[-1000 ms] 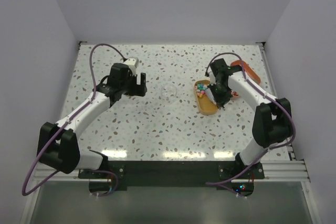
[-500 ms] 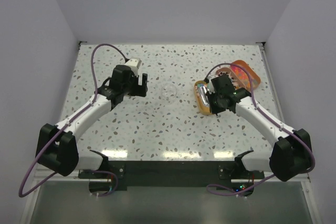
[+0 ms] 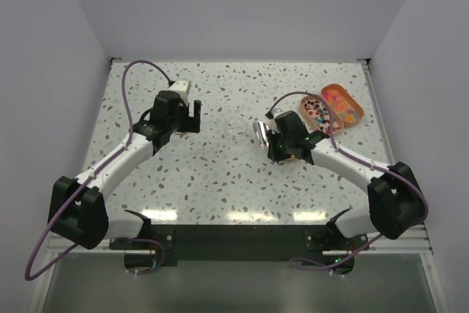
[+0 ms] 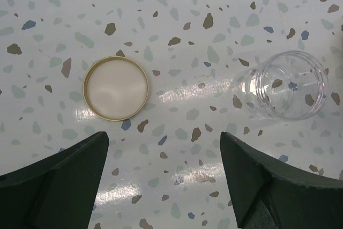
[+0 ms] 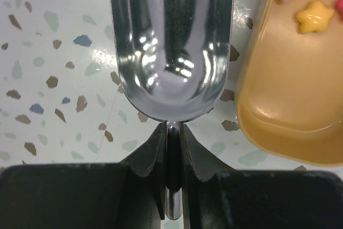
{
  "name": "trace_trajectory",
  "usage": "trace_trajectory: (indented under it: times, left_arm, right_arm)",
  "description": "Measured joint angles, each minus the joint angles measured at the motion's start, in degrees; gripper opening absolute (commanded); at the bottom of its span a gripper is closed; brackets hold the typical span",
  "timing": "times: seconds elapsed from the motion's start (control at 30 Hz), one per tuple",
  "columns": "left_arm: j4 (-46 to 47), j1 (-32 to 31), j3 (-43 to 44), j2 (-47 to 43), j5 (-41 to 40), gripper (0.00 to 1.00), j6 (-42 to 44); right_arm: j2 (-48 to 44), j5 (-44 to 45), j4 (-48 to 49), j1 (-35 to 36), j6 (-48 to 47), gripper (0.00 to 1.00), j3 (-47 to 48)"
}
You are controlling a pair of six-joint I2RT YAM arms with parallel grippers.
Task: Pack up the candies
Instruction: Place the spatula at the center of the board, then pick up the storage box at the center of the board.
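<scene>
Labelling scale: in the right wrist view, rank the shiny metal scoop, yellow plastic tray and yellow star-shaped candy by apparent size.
Top, unranked: shiny metal scoop and yellow plastic tray, both cropped, scoop nearer the camera.
Smallest: yellow star-shaped candy.

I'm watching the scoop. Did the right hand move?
Yes. The right hand moved left, closer to the jar, holding the scoop.

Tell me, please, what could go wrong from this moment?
The scoop pinched in the right gripper looks empty, so tipping it at the jar may add no candies. Nothing holds the clear jar: the left gripper hovers open, apart from it, so the scoop's rim could push it or knock it over.
</scene>
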Motion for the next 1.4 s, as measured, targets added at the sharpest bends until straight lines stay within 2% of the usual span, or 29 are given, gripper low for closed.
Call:
trace_trajectory:
  times: [0.2, 0.27, 0.3, 0.37, 0.4, 0.5, 0.63, 0.8, 0.93, 1.07, 1.2, 1.3, 1.4]
  left_arm:
    - [-0.02, 0.09, 0.00, -0.20, -1.75, 0.90, 0.00]
    - [0.00, 0.17, 0.00, -0.31, -2.01, 0.90, -0.02]
    - [-0.02, 0.22, 0.00, -0.35, -2.03, 0.90, -0.02]
    - [-0.02, 0.28, 0.00, -0.42, -2.03, 0.89, -0.07]
    - [0.00, 0.31, 0.00, -0.44, -2.03, 0.90, -0.11]
    - [-0.02, 0.33, 0.00, -0.46, -2.03, 0.90, -0.37]
    - [-0.02, 0.33, 0.00, -0.52, -2.21, 0.90, -0.42]
    - [-0.02, 0.35, 0.00, -0.92, -2.38, 0.90, -0.44]
    - [-0.04, 0.35, 0.00, -1.31, -2.43, 0.90, -0.42]
    - [-0.07, 0.44, 0.00, -1.86, -2.47, 0.90, -0.42]
    - [-0.04, 0.66, 0.00, -2.27, -2.40, 0.90, -0.42]
    - [-0.07, 0.70, 0.00, -2.29, -2.38, 0.90, -0.42]
    - [-0.09, 0.70, 0.00, -2.38, -2.36, 0.90, -0.39]
  right_arm:
    - [4.76, 1.05, 6.45, -0.04, 5.97, 0.02, -4.57]
    - [5.92, 1.03, 7.02, 0.15, 6.69, 0.10, -5.73]
    - [6.25, 1.01, 7.21, 0.26, 6.88, 0.21, -6.03]
    - [6.51, 0.98, 7.50, 0.48, 7.23, 0.32, -6.25]
    - [6.54, 0.98, 7.50, 0.57, 7.37, 0.41, -6.25]
    - [6.45, 0.70, 7.15, 0.72, 7.26, 0.51, -6.25]
    - [4.74, 0.61, 3.72, 0.70, 6.78, 0.56, -5.03]
    - [1.11, 4.17, -2.62, -0.90, 4.07, 0.56, 2.16]
    - [-0.17, 5.44, -2.84, -9.25, 1.53, 0.55, 6.14]
    - [2.34, 5.53, -2.67, -18.10, -0.48, 0.50, 6.32]
    - [7.63, 5.25, -1.75, -20.44, -2.43, 0.49, 6.32]
    - [11.82, 4.74, -1.09, -21.20, -4.07, 0.43, 6.34]
    - [14.56, 4.68, -0.20, -21.79, -5.79, 0.28, 6.36]
